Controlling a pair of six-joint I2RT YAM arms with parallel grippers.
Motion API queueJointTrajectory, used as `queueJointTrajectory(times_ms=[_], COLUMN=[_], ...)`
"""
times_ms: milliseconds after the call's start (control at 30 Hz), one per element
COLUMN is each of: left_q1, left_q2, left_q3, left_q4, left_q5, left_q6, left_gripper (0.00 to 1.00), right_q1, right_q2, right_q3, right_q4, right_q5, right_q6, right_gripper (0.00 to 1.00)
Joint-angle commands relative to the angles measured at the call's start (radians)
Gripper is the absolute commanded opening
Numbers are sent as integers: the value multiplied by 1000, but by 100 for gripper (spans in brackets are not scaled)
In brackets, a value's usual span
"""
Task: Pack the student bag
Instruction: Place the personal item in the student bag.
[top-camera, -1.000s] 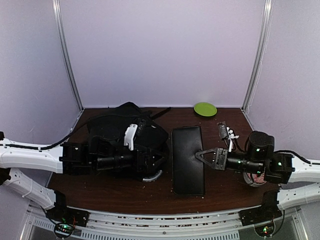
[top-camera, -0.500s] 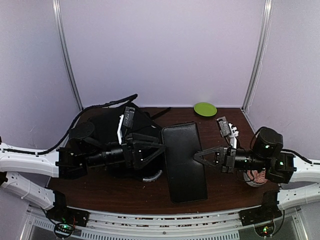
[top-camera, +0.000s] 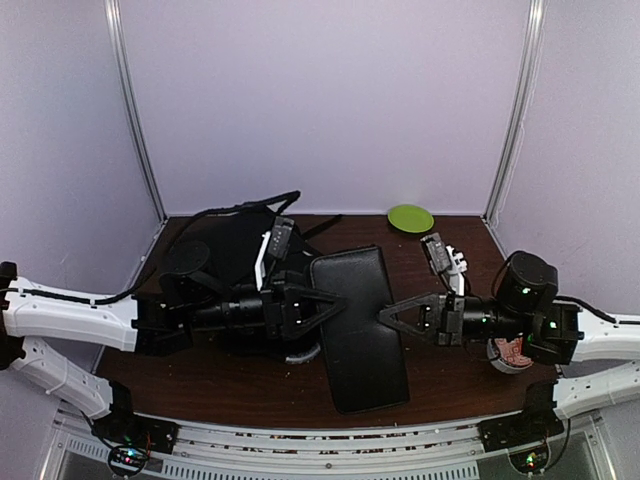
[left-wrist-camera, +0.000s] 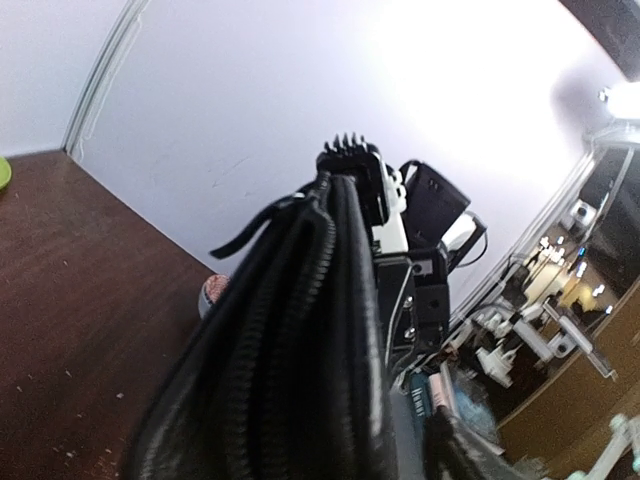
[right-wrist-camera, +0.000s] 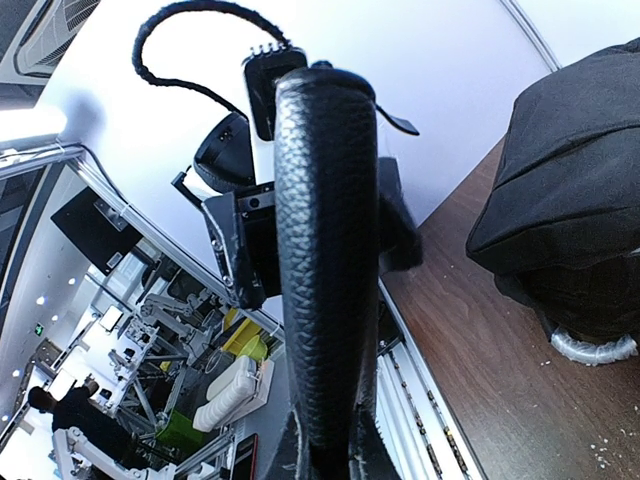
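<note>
The student bag (top-camera: 222, 252), large, black and soft, lies at the back left of the table behind my left arm; it also shows in the right wrist view (right-wrist-camera: 580, 190). A slim flat black case (top-camera: 358, 322) is held tilted above the table between both arms. My left gripper (top-camera: 326, 301) is shut on its left edge, whose zippers fill the left wrist view (left-wrist-camera: 300, 340). My right gripper (top-camera: 386, 316) is shut on its right edge, seen end-on in the right wrist view (right-wrist-camera: 325, 260).
A green plate (top-camera: 410, 218) sits at the back right. A white bowl, pink inside, lies under my right arm and shows in the left wrist view (left-wrist-camera: 214, 292). A white ring (top-camera: 305, 353) lies by the bag's front edge. Purple walls enclose the table.
The case has come up off the table, tilted and shifted left. My left gripper left the bag, rose and closed on the case's left edge. My right gripper kept its hold.
</note>
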Motion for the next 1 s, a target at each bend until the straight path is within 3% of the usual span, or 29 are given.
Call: queueJointTrajectory(times_ms=[0,133,167,267,400,633,967], left_q1=[5,8,10,19,39,75,79], left_q2=[46,36,30,6,-20,-24,13], left_q3=[45,39,36,24,9,-30,-70], left_q4=[118,143,148,177,241,487,684], left_q5=[83,63,51,15,-47,-151,-256], left_q6=[-17,-15,-15,-17,-37,-130,-171], left_gripper=[54,20,13,0,0,0,0], right_q1=[8,7,7,7,8,38,43], right_q2=[-3,-18,-25,-43,-36,29,85], right_q3=[67,72,68,41,-16,-86,-143], right_q4=[91,47,40,49,130,275,458], right_q5=[-10,7,16,51,67,118,241], right_q6=[-13,-39,-43,-36,25,92,170], right_gripper=[0,4,14,56,78,86,83])
